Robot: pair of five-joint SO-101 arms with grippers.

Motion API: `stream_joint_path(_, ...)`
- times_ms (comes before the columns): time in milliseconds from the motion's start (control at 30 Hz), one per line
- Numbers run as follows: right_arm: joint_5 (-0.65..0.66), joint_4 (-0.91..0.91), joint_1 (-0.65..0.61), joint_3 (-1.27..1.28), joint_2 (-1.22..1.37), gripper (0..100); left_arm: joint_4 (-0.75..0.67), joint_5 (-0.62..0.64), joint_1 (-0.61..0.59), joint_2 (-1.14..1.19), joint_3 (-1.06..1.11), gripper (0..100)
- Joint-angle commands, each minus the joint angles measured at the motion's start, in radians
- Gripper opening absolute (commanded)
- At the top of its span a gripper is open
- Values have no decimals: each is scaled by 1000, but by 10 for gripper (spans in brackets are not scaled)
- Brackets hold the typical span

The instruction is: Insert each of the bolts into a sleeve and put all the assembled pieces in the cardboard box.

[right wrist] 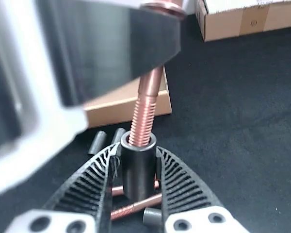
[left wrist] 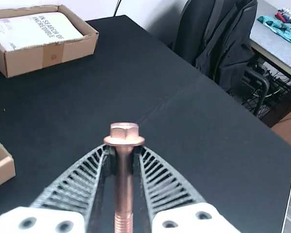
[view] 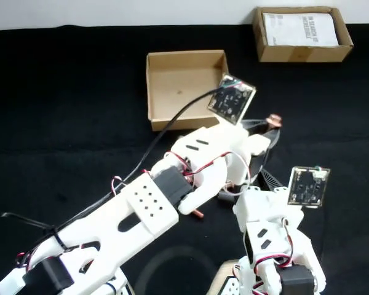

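Note:
My left gripper (left wrist: 123, 151) is shut on a copper bolt (left wrist: 123, 170), hex head (view: 273, 119) pointing away from the wrist. My right gripper (right wrist: 138, 151) is shut on a black sleeve (right wrist: 136, 170) held upright. The bolt's threaded end (right wrist: 143, 121) is in the sleeve's top opening. In the high view both grippers meet at the table's middle, the left gripper (view: 264, 127) over the right gripper (view: 258, 175). The open cardboard box (view: 184, 89) lies just behind them with nothing in it.
Loose bolts (right wrist: 136, 208) and spare sleeves (right wrist: 97, 141) lie on the black cloth under the right gripper. One bolt tip (view: 198, 213) pokes out beneath the left arm. A second box holding a booklet (view: 301, 34) stands at the back right. A chair (left wrist: 223, 43) stands beyond the table edge.

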Motion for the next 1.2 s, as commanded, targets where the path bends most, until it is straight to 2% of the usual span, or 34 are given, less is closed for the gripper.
stream_joint_path(0, -6, -22, -1, -4, -10, 8, -18, 5, 15, -45, 15, 9)
stream_joint_path(333, -8, -22, -1, -2, -8, 8, -51, 5, 31, -47, 24, 9)
stream_joint_path(633, -8, -22, 1, -1, -7, 8, 123, 3, 96, -186, 124, 9)
stream_joint_path(1000, -6, -22, 1, -1, -1, 8, 138, -3, 107, -346, 282, 14)
stream_joint_path(1067, -5, -22, 1, -1, -1, 8, 178, -3, 113, -371, 278, 55)
stream_joint_path(1167, -3, -22, 1, -1, -1, 8, 253, -3, 133, -417, 278, 207)
